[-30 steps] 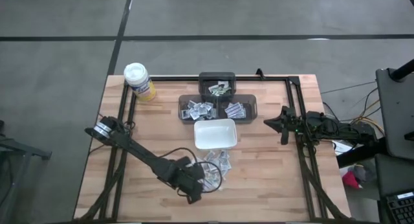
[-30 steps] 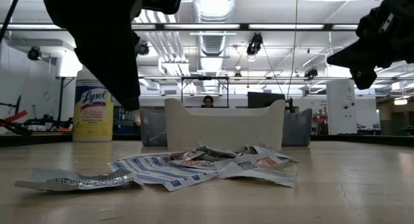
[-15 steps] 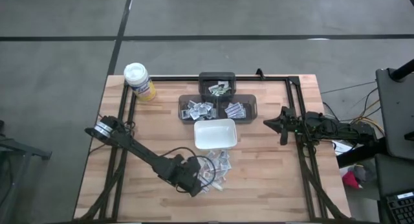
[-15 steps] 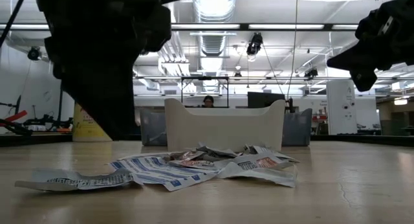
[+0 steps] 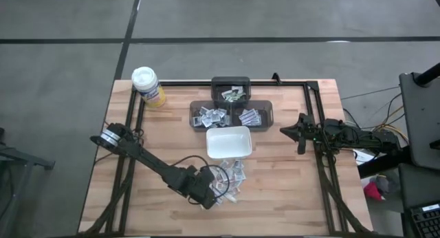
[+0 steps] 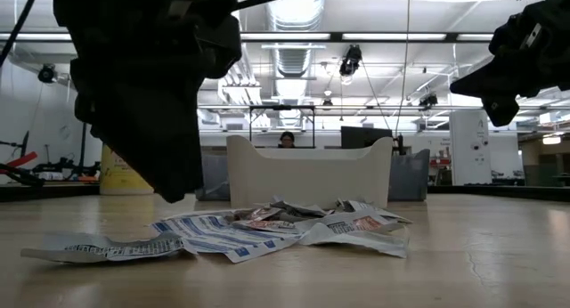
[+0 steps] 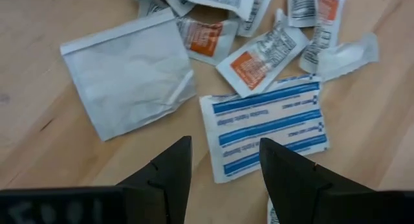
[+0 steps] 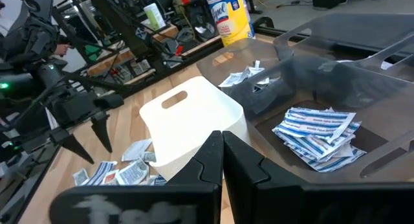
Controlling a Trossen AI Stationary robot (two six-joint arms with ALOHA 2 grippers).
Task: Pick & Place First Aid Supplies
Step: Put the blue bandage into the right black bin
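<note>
1. The left gripper (image 7: 220, 169) hung low over the loose pile of first aid packets (image 5: 230, 177) on the wooden table (image 5: 165, 142); its fingers stood partly open and held nothing.
2. Just under those fingers lay a packet with blue stripes (image 7: 266, 124); beside it was a plain white packet (image 7: 129, 72); more small packets with orange print lay past them.
3. The pile sat just in front of the white dish (image 5: 228, 143); more packets lay in the dark bins (image 5: 231, 111) behind the dish.
4. The right gripper (image 5: 300, 133) waited at the right side of the table, above it; its fingers were closed tight and held nothing.
5. A yellow canister (image 5: 148, 87) stood at the far left corner.
</note>
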